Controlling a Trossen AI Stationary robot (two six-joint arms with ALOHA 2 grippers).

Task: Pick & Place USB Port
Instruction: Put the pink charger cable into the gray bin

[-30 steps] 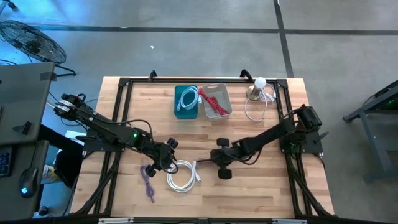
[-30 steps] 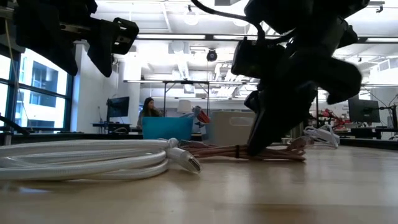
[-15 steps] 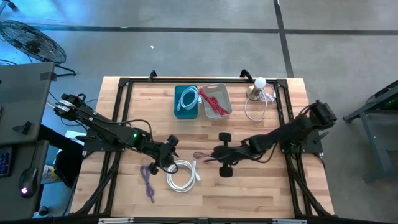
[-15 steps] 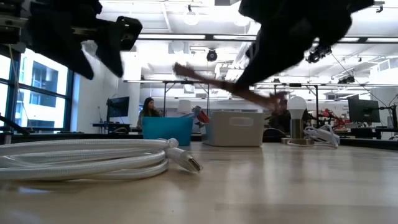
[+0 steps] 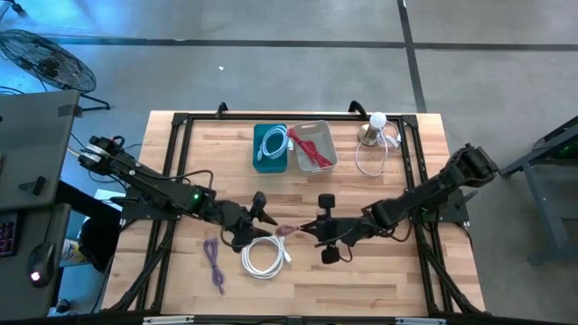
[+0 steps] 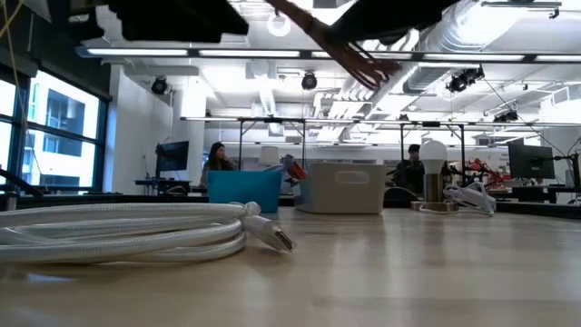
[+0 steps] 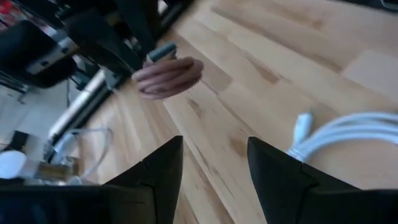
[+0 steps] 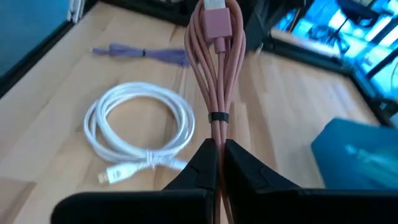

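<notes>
Fingers of the right gripper (image 8: 216,163) pinch a pink cable (image 8: 214,68); left gripper (image 7: 214,165) wide; seemingly no legible writing.

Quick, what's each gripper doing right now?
Left gripper: open, holding nothing.
Right gripper: shut on the pink cable bundle, lifted off the table.

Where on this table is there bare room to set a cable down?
Bare wood lies along the near edge right of the white cable coil, and at the far left corner beside the blue bin. The middle is crowded: the right claw holds the pink cable bundle near the open left claw, above the coil and purple cable.
</notes>
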